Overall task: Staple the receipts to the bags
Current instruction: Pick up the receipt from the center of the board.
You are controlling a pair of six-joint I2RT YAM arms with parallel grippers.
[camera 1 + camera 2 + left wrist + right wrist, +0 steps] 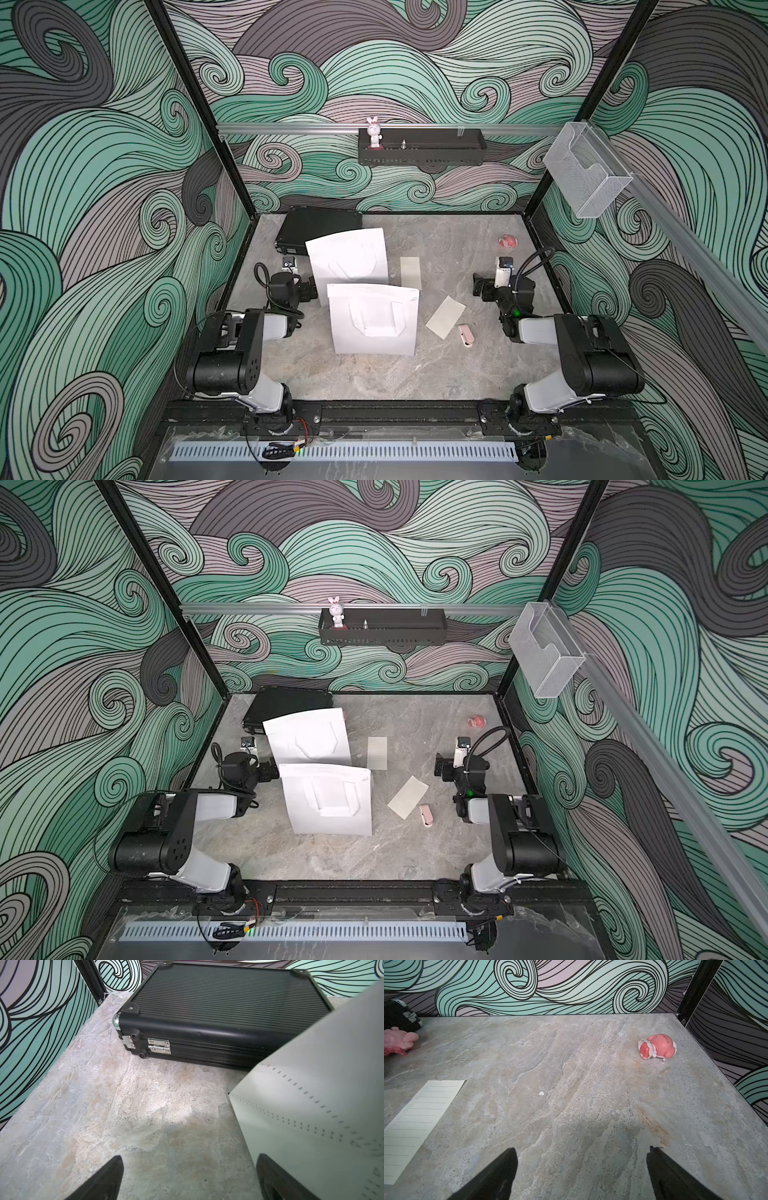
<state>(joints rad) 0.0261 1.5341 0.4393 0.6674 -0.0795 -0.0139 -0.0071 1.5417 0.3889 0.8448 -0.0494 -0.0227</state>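
Now, far bag sits toward the back-left corner of the table, near bag mid-table; far receipt, near receipt and stapler nearer its right edge. Left gripper, right gripper: wide, empty. I'd first square a receipt onto a bag's rim.

You look down into booth. Around you, walls on three sides: swirling wave pattern in teal, mauve, grey, with black lines. Black posts at back corners. Underfoot, grey marbled table. Silver rail crosses back wall and carries black shelf, with rabbit figure at its end. Clear holder hangs on side rail to your right. Light even, soft.
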